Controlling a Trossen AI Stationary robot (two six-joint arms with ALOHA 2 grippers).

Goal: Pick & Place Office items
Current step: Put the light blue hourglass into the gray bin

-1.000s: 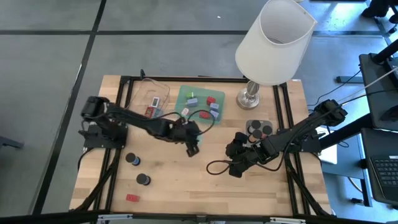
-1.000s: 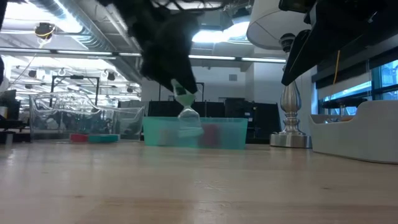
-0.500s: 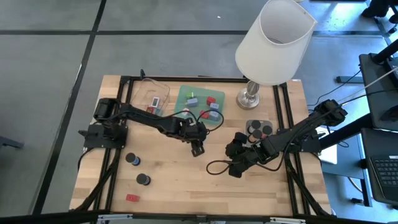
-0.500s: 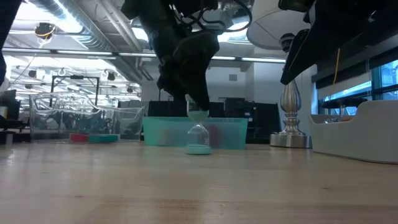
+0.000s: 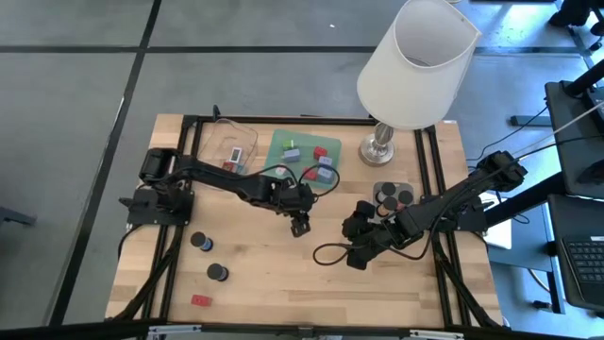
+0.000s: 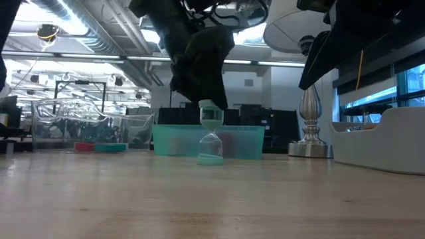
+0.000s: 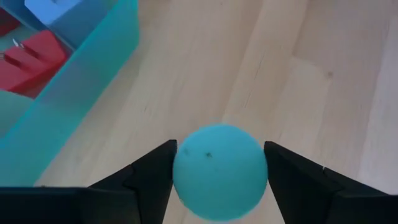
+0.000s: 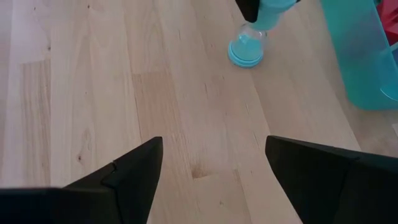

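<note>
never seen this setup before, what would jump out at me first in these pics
Probably the big white-shaded lamp towering over the table's far edge. Next, the left gripper at mid-table, just in front of the green tray, its fingers opening around a mint-green hourglass-shaped piece standing on the wood. The right gripper waits open nearby, beside a grey tray of black round caps.

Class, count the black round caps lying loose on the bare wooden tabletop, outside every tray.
2: one black cap and a second black cap, both near the table's left side. Others may be hidden beneath the arms.
</note>
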